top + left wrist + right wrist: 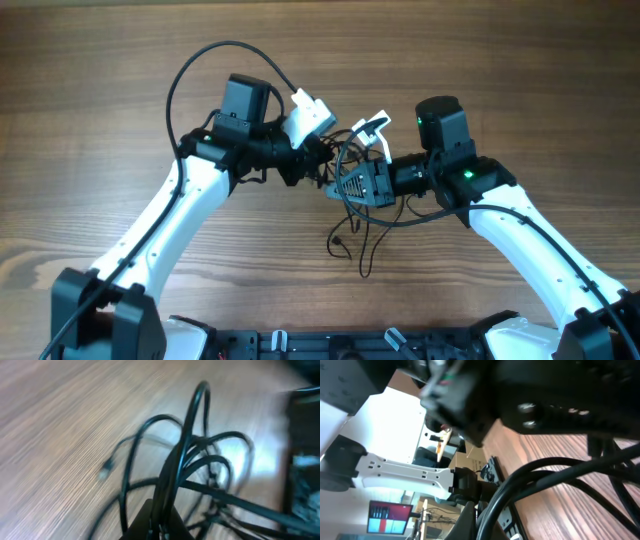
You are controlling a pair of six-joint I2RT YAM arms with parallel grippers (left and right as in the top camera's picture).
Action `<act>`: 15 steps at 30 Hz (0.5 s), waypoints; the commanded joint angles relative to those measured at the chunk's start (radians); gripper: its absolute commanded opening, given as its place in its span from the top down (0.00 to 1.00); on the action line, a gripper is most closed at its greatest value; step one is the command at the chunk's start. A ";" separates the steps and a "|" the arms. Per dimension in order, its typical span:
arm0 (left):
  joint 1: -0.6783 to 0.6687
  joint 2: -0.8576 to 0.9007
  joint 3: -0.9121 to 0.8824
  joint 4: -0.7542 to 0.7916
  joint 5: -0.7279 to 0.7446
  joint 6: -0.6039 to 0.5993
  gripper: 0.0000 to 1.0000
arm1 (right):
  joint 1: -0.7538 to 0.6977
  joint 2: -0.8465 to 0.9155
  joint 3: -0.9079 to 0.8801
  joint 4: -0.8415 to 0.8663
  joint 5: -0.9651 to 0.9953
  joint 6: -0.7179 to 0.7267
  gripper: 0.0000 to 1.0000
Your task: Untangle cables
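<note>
The cables (181, 455) bunch in a looped knot between the two arms, with loose ends trailing from it onto the wooden worktop (480, 60). The left fingers (147, 522) are clamped on several strands. The right fingers (338, 187) sit against the knot, but whether they pinch it I cannot tell.

Overhead looks straight down on the whole table (90, 70); both wrist views sit very close, well above the table, sharing the cables (183, 445) mid-table.
</note>
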 commanded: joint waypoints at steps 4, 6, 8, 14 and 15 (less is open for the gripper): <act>0.115 0.008 0.005 0.011 -0.646 -0.450 0.96 | -0.072 0.006 0.017 -0.300 0.641 0.107 0.96; 0.192 -0.002 0.004 0.011 -0.657 -0.556 0.96 | -0.107 0.006 0.017 -0.411 0.862 0.143 0.96; 0.276 -0.003 0.004 0.011 -0.627 -0.658 0.96 | -0.159 0.006 0.017 -0.485 0.988 0.134 0.96; 0.467 -0.003 0.004 0.007 -0.382 -0.713 0.96 | -0.332 0.006 0.017 -0.527 1.004 0.046 0.96; 0.489 -0.003 0.004 0.004 -0.347 -0.713 0.96 | -0.354 0.006 0.017 -0.528 1.004 0.041 0.96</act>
